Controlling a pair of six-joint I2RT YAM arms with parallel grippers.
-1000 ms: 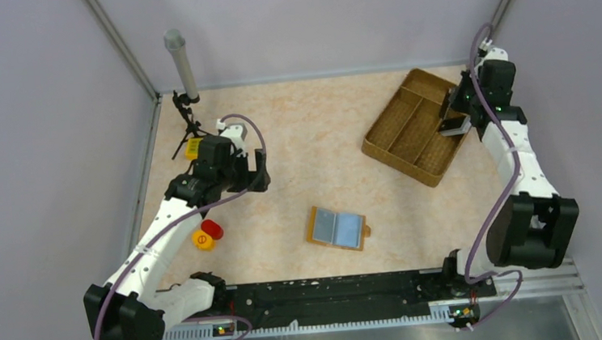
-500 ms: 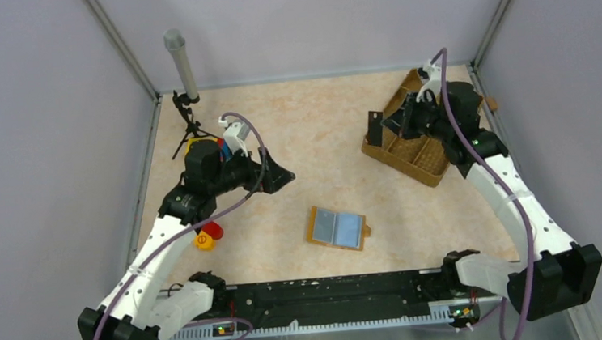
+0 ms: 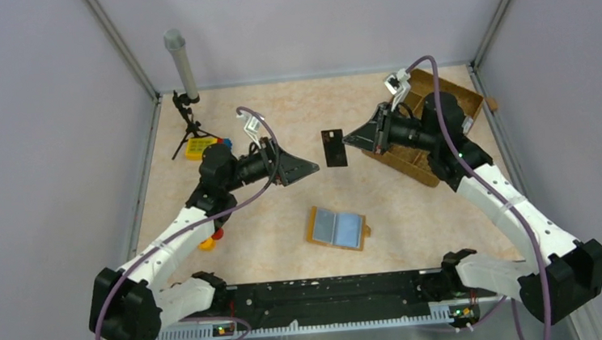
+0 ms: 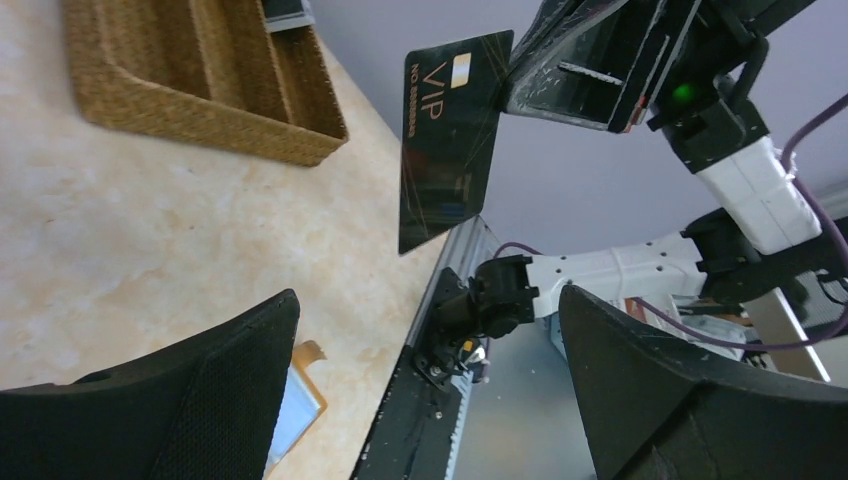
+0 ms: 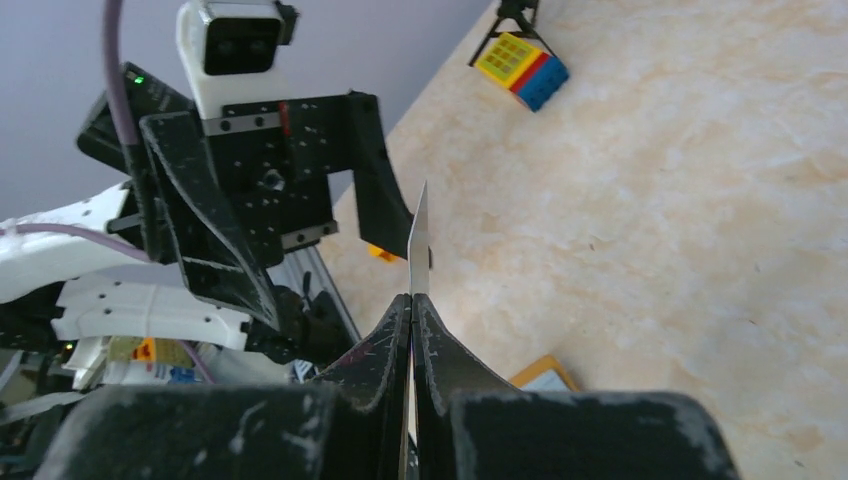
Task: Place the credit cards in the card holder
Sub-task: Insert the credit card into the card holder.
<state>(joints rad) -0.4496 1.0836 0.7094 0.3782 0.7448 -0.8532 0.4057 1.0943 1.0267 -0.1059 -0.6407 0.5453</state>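
Right wrist: card [image 5: 418, 240] seen edge-on.

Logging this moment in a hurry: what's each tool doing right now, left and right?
Left tool: open, holding nothing.
Right tool: closed on a black credit card, held up in the air.

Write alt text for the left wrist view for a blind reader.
The right claw holds a black rectangular VIP card before the open left claw. A brown woven tray and an orange-tan leather card holder lie below.
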